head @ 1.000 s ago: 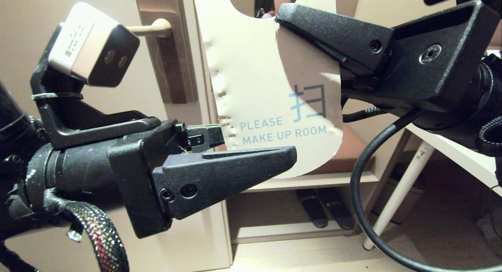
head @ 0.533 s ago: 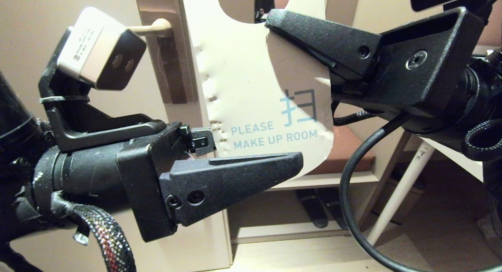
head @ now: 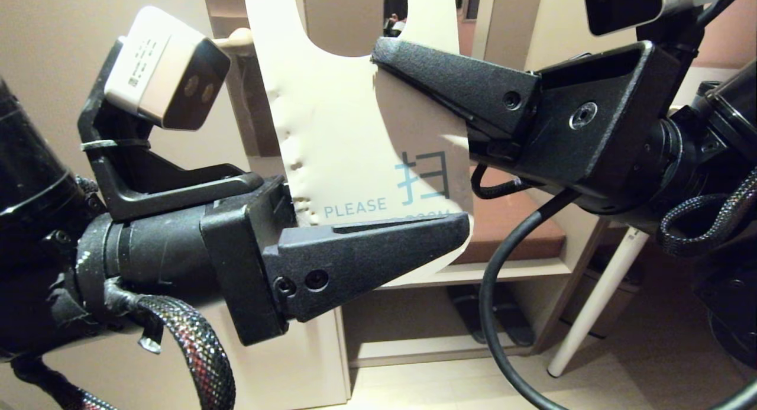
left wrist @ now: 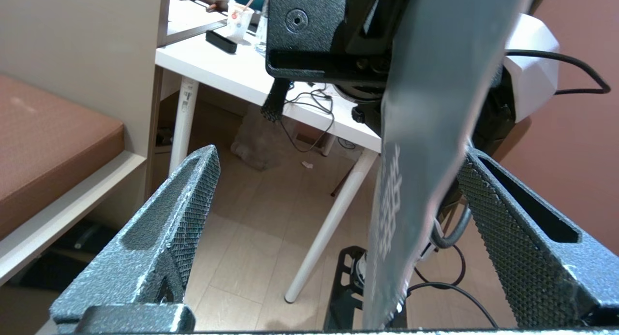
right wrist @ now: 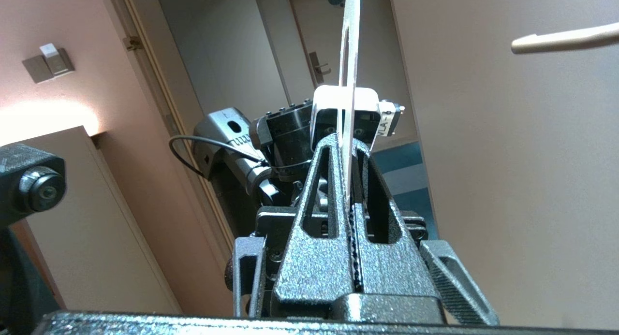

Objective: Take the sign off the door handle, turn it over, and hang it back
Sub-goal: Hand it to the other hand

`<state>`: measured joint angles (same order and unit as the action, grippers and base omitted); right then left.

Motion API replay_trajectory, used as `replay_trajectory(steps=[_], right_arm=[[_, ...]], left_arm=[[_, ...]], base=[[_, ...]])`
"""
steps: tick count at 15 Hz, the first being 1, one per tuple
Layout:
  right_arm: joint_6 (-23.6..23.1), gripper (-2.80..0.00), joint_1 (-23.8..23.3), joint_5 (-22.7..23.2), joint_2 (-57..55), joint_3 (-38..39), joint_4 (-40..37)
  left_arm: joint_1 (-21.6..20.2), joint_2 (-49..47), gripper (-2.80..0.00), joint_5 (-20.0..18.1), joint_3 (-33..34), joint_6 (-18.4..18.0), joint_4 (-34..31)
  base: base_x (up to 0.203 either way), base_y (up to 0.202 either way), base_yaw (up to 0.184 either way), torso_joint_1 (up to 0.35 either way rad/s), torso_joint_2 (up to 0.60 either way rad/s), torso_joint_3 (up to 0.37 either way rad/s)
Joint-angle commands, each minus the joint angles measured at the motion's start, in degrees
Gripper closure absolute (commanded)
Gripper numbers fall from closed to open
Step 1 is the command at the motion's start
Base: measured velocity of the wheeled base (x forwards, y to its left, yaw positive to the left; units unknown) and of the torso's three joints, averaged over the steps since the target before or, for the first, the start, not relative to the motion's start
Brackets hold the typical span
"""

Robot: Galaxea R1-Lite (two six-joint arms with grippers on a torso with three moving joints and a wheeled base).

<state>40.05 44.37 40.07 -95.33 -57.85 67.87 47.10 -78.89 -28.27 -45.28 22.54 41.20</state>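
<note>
Left gripper [head: 414,244]: low on the left of the head view, pointing right; jaws spread wide with the sign's lower end between them, and in the left wrist view [left wrist: 338,180] the card hangs nearer one finger, with no clear contact
Door handle [head: 236,41]: cream lever at the upper left, on a brown backplate [head: 260,114] of the door; only its rounded end shows, between the left wrist camera [head: 162,67] and the sign's left edge; the right wrist view shows the lever [right wrist: 563,39] standing apart from the card
Sign [head: 349,132]: off the handle, held upright in the middle of the scene, just right of the lever's tip; white face towards the robot, with "PLEASE" and a blue character readable, lower line of print hidden behind the left finger; its hole is at the top; a row of small dents runs down its left edge; the left wrist view shows the blue-grey other face [left wrist: 425,132]
Right gripper [head: 384,52]: reaches in from the upper right, jaws pressed together on the sign's right edge just below the hole; the right wrist view [right wrist: 346,146] shows the thin card pinched edge-on between the two fingers
Bench [head: 508,232]: brown cushion on a pale shelf, behind the sign at the lower right
Table leg [head: 591,303]: white, slanting, at the far right
</note>
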Motion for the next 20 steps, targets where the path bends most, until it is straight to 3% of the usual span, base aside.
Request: replay_trajectory(steps=[1,8,9,20], right_arm=[[0.2,0.00,0.0,0.2,-0.2,0.3,0.4],[0.2,0.00,0.1,0.3,-1.0,0.1,0.5],[0.2,0.00,0.0,0.3,-1.0,0.1,0.5],[0.2,0.00,0.1,0.3,-1.4,0.2,0.5]], left_arm=[[0.0,-0.2,-2.80,-0.1,0.3,0.1,0.3],[-0.1,-0.4,-2.80,-0.1,2.6,0.0,4.1],[-0.1,-0.3,0.00,-0.1,2.5,0.3,4.1],[-0.1,-0.2,0.00,-0.1,2.3,1.0,4.1]], base=[[0.000,0.000,0.000,0.000,0.00,0.000],[0.000,0.000,0.000,0.000,0.00,0.000],[0.000,0.000,0.000,0.000,0.00,0.000],[0.000,0.000,0.000,0.000,0.00,0.000]])
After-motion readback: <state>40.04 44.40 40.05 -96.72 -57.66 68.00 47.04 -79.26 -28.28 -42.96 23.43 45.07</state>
